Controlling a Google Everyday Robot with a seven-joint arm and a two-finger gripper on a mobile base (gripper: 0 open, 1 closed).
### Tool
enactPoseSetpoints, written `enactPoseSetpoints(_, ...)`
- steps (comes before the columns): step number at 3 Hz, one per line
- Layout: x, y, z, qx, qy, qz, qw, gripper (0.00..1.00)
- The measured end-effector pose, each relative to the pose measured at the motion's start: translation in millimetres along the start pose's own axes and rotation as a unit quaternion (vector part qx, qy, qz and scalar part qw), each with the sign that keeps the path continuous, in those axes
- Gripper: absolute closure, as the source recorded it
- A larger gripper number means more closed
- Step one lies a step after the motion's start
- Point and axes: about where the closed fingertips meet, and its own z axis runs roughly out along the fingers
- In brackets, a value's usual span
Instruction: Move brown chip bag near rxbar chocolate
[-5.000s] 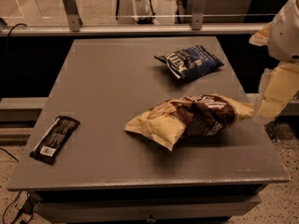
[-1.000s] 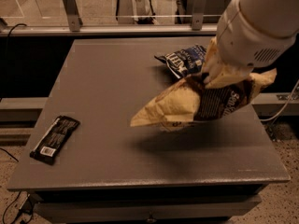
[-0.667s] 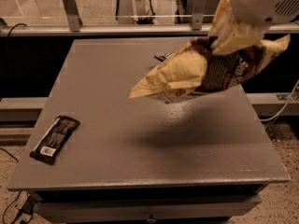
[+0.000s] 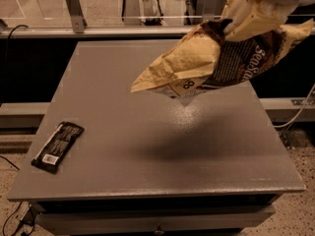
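The brown chip bag (image 4: 211, 63) hangs in the air above the right half of the grey table (image 4: 157, 166), tilted with its pale end down to the left. My gripper (image 4: 248, 18) is at the top right, shut on the bag's upper edge. The bag casts a shadow on the table's middle. The rxbar chocolate (image 4: 58, 146), a flat black wrapper with a white label patch, lies near the table's front left edge, far from the bag.
The dark-blue chip bag seen earlier is hidden behind the lifted bag. A metal rail and glass barrier (image 4: 74, 9) run behind the table. The floor shows at the right (image 4: 300, 146).
The gripper took hold of the brown chip bag and lifted it off the table. Over the last second the bag rose higher and now covers the blue bag.
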Motion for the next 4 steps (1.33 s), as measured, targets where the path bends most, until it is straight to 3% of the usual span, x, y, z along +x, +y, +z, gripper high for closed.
enactPoseSetpoints(1, -33.8, 0.1, -5.8, 0.008, -0.03, -0.056, 0.998, 1.0)
enactPoseSetpoints(2, -106.0, -8.3, -15.9, 0.03, -0.093, -0.135, 0.986, 1.0)
enactPoseSetpoints(3, -106.0, -8.3, -15.9, 0.03, -0.093, -0.135, 0.986, 1.0)
enactPoseSetpoints(4, -109.9, -17.0, -6.7, 0.057, -0.101, -0.135, 0.9841, 1.0)
